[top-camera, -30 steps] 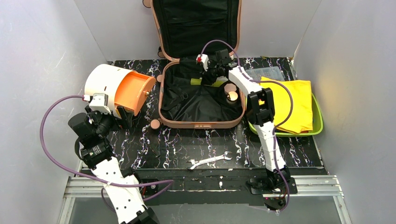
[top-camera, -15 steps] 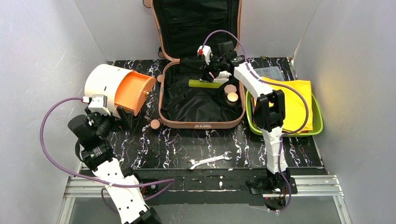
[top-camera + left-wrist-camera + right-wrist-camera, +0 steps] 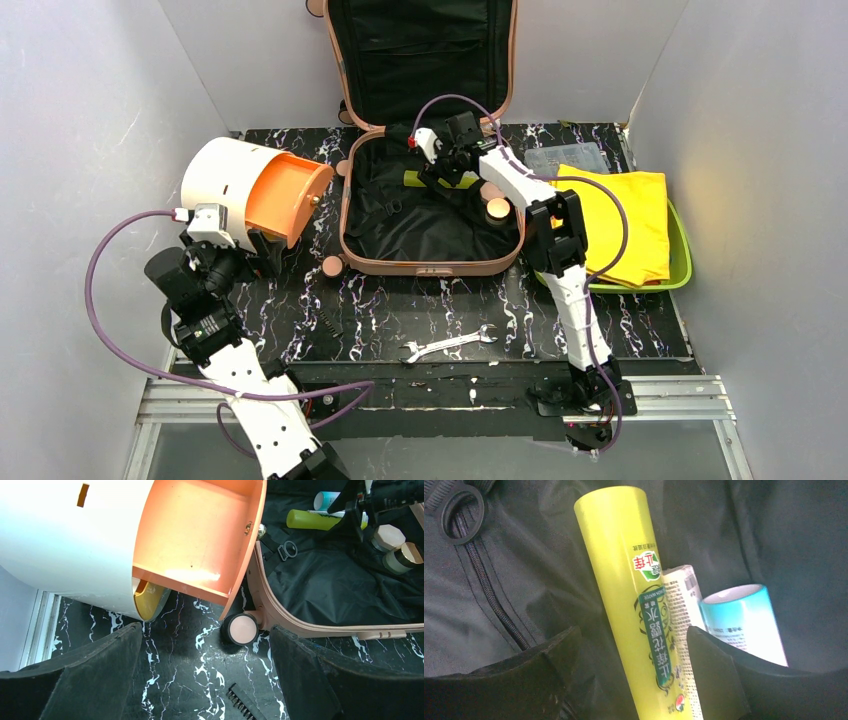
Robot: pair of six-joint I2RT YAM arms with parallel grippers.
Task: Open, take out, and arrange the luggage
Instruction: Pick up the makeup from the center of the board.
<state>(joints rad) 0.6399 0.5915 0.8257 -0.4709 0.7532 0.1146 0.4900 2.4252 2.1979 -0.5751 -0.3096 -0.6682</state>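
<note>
Lying open, the luggage (image 3: 405,232) holds a yellow tube (image 3: 634,595).

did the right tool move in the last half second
Yes: the right tool shifted slightly within the luggage.

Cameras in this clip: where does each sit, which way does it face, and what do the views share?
Top external: above and behind the bases, looking down; left arm, right arm and the open luggage show.
Left wrist: on the left arm, looking down at the drum box and the luggage's corner; left gripper open.
Right wrist: inside the luggage, close over a yellow tube; right gripper open astride it.
Shared: all three show that tube.
</note>
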